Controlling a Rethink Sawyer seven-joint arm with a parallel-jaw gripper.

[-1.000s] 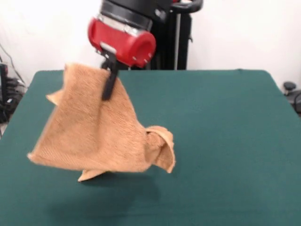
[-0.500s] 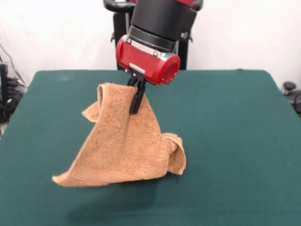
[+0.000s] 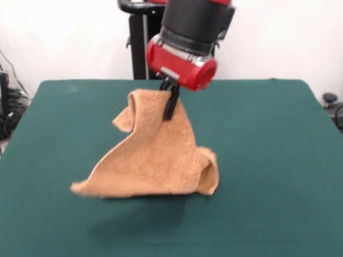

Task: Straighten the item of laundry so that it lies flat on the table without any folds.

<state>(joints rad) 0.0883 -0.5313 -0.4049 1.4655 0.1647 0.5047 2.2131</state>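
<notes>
The item of laundry (image 3: 155, 158) is an orange-tan towel hanging in a tent shape above the middle of the table (image 3: 268, 150). My gripper (image 3: 170, 104) is shut on its top edge, and a black finger (image 3: 171, 106) shows against the cloth. The lower hem spreads wide just over the green top. One corner flops out at the upper left, and another fold curls at the right end. Whether the hem touches the table is unclear.
The red and black arm (image 3: 185, 43) comes down over the back middle of the table. A black stand (image 3: 140, 37) rises behind the far edge. Dark cables and gear (image 3: 6, 107) lie off the left side.
The arm has carried the towel to the right across the table. The hanging cloth has swung along with it and its lower hem now sits nearer the middle.
</notes>
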